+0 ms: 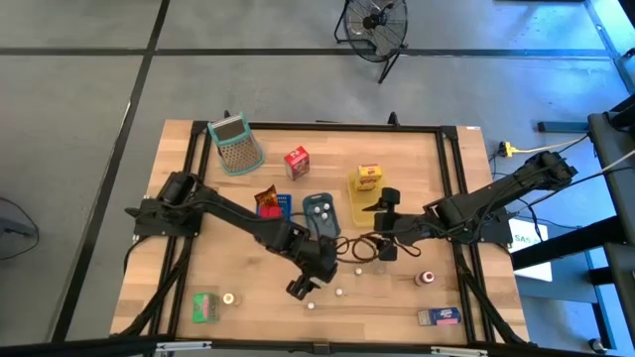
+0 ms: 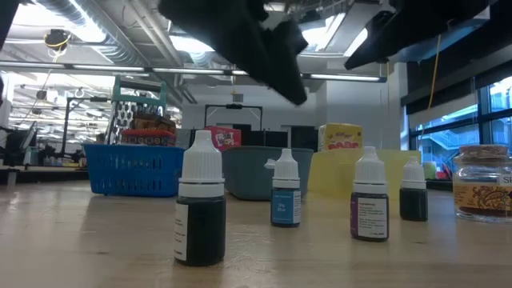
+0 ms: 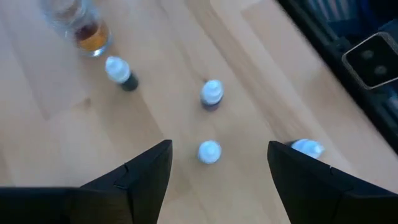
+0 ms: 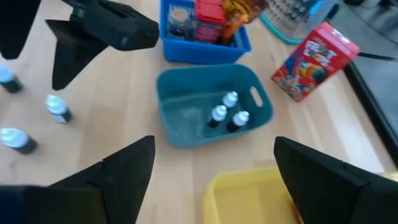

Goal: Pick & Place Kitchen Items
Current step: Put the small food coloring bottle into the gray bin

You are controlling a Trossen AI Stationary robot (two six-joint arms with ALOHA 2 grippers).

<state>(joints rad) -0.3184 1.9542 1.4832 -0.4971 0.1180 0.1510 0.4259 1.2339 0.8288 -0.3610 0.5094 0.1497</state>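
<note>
Several small dropper bottles with white caps stand upright on the wooden table near its front edge. One bottle [image 3: 209,151] stands below the gap of my left gripper [image 3: 219,148], which hangs open above it [image 1: 296,290], touching nothing. Other bottles [image 3: 211,93] [image 3: 118,70] [image 3: 306,148] and a small jar [image 3: 84,28] stand around it. Three bottles [image 4: 227,112] stand in the grey-blue tray [image 4: 180,134]. My right gripper [image 4: 214,142] is open and empty, in the air by that tray [image 1: 377,233].
A blue tray [image 1: 270,205] holds packets. The yellow tray [image 1: 362,203] holds a yellow carton [image 1: 369,178]. A red carton [image 1: 296,162] and a green-rimmed grater [image 1: 235,146] stand further back. A green carton [image 1: 205,307] and a blue carton [image 1: 439,317] lie at the front.
</note>
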